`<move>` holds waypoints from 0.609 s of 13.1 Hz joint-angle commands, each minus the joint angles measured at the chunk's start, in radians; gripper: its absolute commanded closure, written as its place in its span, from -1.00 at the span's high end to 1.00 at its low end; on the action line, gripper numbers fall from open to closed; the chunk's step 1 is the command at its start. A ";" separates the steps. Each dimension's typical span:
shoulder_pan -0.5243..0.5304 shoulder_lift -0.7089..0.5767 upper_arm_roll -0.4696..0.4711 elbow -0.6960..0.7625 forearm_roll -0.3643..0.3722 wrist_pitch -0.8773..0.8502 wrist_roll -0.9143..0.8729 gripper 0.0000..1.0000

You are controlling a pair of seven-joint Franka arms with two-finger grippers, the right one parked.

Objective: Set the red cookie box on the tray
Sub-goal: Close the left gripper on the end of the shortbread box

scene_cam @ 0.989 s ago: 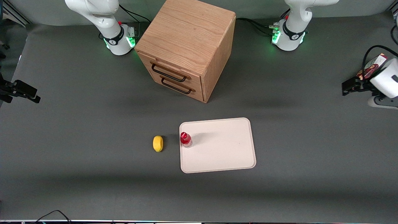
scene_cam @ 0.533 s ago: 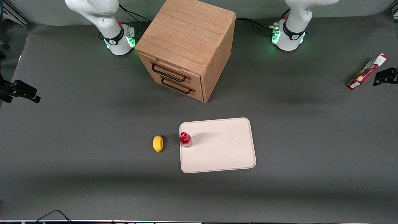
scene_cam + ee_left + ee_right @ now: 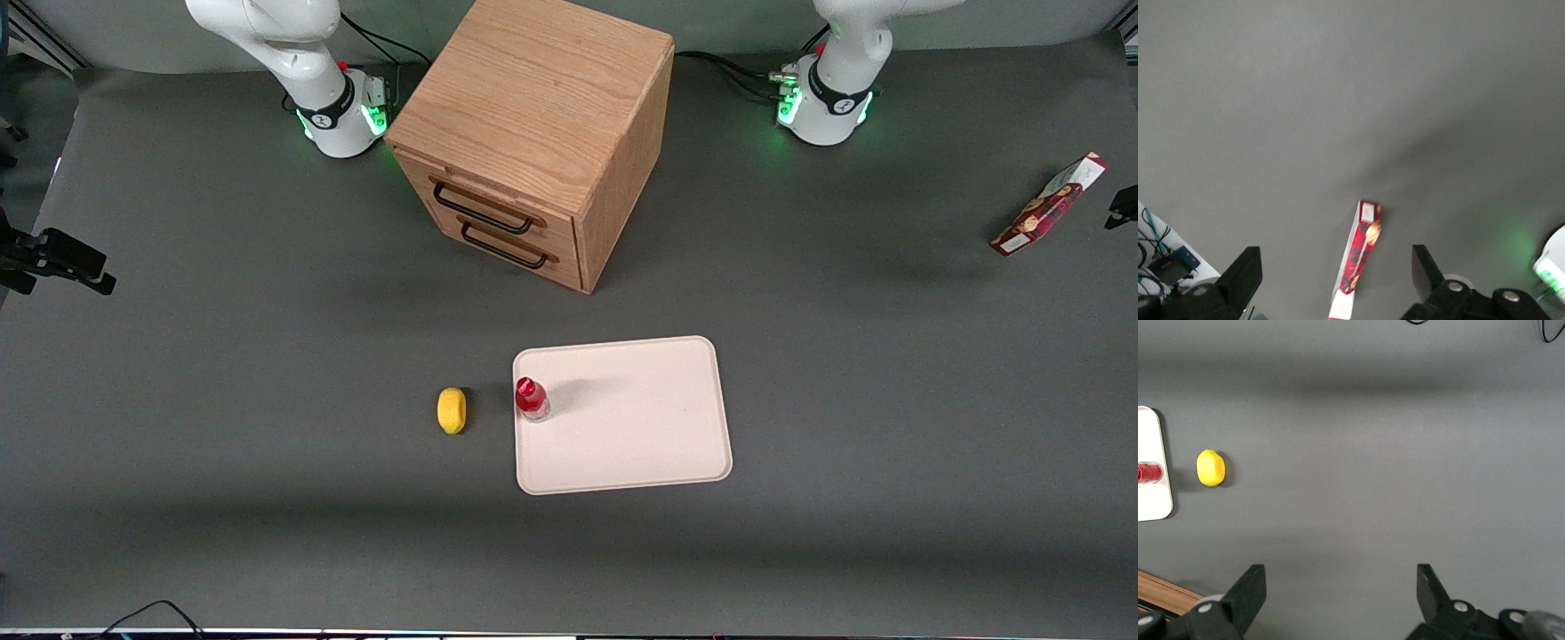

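Red cookie box (image 3: 1049,205) — lying on the grey table (image 3: 267,356) at the working arm's end, close to the table's side edge, well apart from the tray (image 3: 640,427). Long and narrow, set at a slant, larger white panel at the end away from the tray. Seen from the wrist camera as well (image 3: 1358,267), directly below and between the two dark fingers (image 3: 1238,280).

Left gripper (image 3: 1331,283) — hovering above the box, fingers spread wide, nothing held, no contact with the cardboard. Only a dark sliver of it (image 3: 1122,210) visible at the frame's edge in the front view.

Progress, judging by the layout: barely begun. Box not yet grasped, not yet lifted, not yet carried. All of it left to do — descend, close on the narrow sides, lift, cross the table, set down.

Tray near the middle of the table, nearer the front camera than the wooden drawer cabinet (image 3: 533,142). Small red-capped bottle (image 3: 531,397) standing upright on the tray just inside the short edge toward the parked arm's end; yellow lemon-like object (image 3: 452,410) just beside the tray on the table. Most of the tray bare, plenty of room for the box clear of the bottle. Open table between box and tray, nothing in the path. Little margin at the table edge beside the box.
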 commanded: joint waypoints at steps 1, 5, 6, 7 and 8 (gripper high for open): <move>0.089 -0.035 -0.009 -0.083 0.009 0.041 0.183 1.00; 0.232 -0.038 -0.009 -0.206 0.000 0.174 0.332 1.00; 0.263 -0.037 -0.009 -0.243 0.000 0.237 0.367 1.00; 0.303 -0.037 -0.009 -0.278 -0.005 0.294 0.404 1.00; 0.330 -0.037 -0.009 -0.309 -0.005 0.334 0.414 1.00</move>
